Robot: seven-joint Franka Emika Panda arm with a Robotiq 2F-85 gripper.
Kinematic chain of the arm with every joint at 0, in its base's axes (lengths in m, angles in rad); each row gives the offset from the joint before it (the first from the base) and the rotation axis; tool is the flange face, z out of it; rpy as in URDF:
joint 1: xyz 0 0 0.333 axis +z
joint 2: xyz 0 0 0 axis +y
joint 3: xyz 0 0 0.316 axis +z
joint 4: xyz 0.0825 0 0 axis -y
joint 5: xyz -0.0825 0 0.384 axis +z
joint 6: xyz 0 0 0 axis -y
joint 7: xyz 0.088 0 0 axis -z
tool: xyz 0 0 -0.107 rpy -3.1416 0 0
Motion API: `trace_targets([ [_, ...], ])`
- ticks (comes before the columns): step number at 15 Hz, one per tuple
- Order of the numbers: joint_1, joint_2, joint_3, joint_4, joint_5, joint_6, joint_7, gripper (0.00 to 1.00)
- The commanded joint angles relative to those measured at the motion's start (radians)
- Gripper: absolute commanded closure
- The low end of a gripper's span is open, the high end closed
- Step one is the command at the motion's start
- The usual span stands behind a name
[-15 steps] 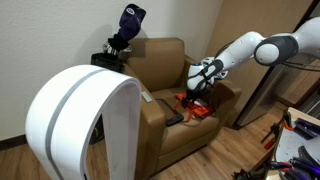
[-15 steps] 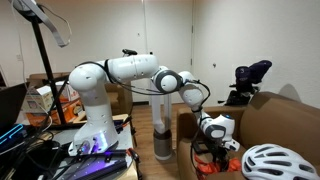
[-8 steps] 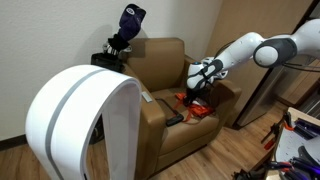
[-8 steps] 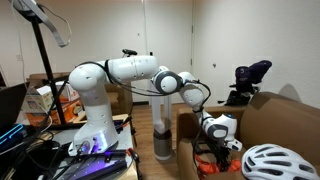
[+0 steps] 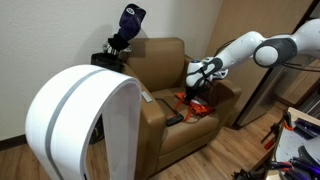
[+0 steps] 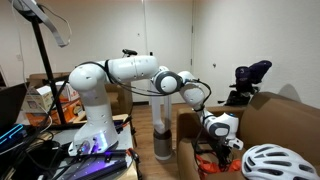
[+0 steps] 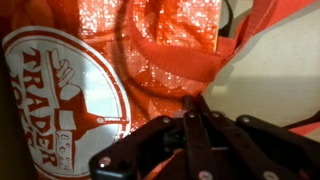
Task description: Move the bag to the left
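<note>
Wrist view: claw [image 7: 196, 104] pinched tight on crinkly orange-red bag [image 7: 160, 45] w/ white round logo [image 7: 60, 105]; in an exterior view, over brown armchair [image 5: 160, 62] seat.

Exterior views share armchair [image 5: 160, 58], differing sides; wrist view close above bag [image 7: 170, 40]

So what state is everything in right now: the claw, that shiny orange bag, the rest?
Black robot gripper: fingers shut, apparently pinching a fold of the bag.
Orange-red crinkly shopping bag: crumpled, lying on the seat of the brown armchair.
Dark blue golf bag: upright behind the armchair.
White bicycle helmet: dome up, untouched.
</note>
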Motion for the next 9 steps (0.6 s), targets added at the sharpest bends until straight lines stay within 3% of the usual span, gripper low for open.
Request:
trace_targets([
  [1, -0.009, -0.024, 0.015, -0.008, 0.004, -0.016, -0.023, 0.94],
  [9, 0.078, -0.213, -0.009, -0.158, -0.03, 0.011, -0.029, 0.94],
])
